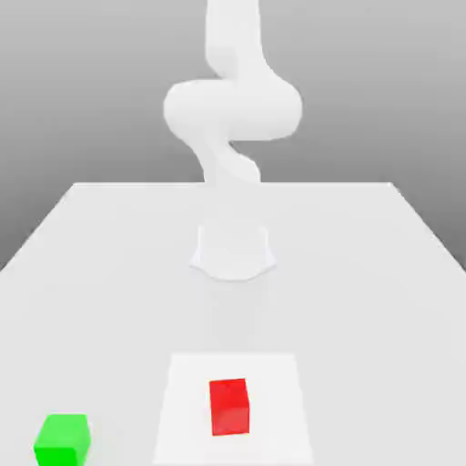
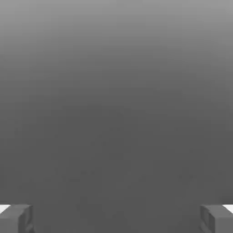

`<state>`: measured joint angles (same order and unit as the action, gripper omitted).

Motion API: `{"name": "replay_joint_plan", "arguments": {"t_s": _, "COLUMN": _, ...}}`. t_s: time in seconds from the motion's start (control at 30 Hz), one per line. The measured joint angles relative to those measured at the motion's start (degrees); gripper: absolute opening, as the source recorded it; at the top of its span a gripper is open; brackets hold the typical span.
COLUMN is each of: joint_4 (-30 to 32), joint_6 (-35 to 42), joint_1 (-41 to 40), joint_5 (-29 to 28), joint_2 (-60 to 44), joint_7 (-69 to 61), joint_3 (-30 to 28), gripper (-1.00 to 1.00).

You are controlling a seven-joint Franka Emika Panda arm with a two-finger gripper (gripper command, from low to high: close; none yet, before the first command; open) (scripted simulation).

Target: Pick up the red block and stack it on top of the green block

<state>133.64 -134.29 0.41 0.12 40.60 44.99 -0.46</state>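
Simulated robotics lab, white robot arm (image 1: 233,109), pale tabletop (image 1: 109,291), plain grey backdrop

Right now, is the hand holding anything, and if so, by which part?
Nothing is held: the hand is open with nothing between its fingers, and the red block sits on the white square.

The robot's arm (image 1: 233,109) is plain white, with smooth, rounded segments. Its base (image 1: 233,255) is white too, flaring outward.

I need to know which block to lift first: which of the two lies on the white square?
The red block; the green block sits off the square.
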Motion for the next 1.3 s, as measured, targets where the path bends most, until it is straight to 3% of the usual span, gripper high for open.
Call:
{"name": "replay_joint_plan", "arguments": {"t_s": 0.7, "joint_4": 15.6, "joint_6": -21.0, "joint_1": 1.7, "joint_5": 0.9, "joint_2": -44.0, "joint_7": -7.0, "joint_3": -2.2, "gripper": 0.0}}
{"name": "replay_joint_plan", "arguments": {"t_s": 0.9, "joint_4": 15.3, "joint_6": -30.5, "joint_1": 1.2, "joint_5": 1.8, "joint_2": -56.4, "joint_7": -8.2, "joint_3": -1.5, "gripper": 0.0}}
{"name": "replay_joint_plan", "arguments": {"t_s": 0.93, "joint_4": 15.0, "joint_6": -31.9, "joint_1": 0.9, "joint_5": 1.8, "joint_2": -58.1, "joint_7": -8.1, "joint_3": -1.2, "gripper": -1.0}}
{"name": "replay_joint_plan", "arguments": {"t_s": 1.17, "joint_4": 15.0, "joint_6": -32.1, "joint_1": 0.7, "joint_5": 1.7, "joint_2": -58.3, "joint_7": -8.1, "joint_3": -1.0, "gripper": -1.0}}
{"name": "replay_joint_plan", "arguments": {"t_s": 1.3, "joint_4": 16.1, "joint_6": -26.2, "joint_1": 1.0, "joint_5": 0.9, "joint_2": -51.4, "joint_7": -7.5, "joint_3": -1.4, "gripper": -1.0}}
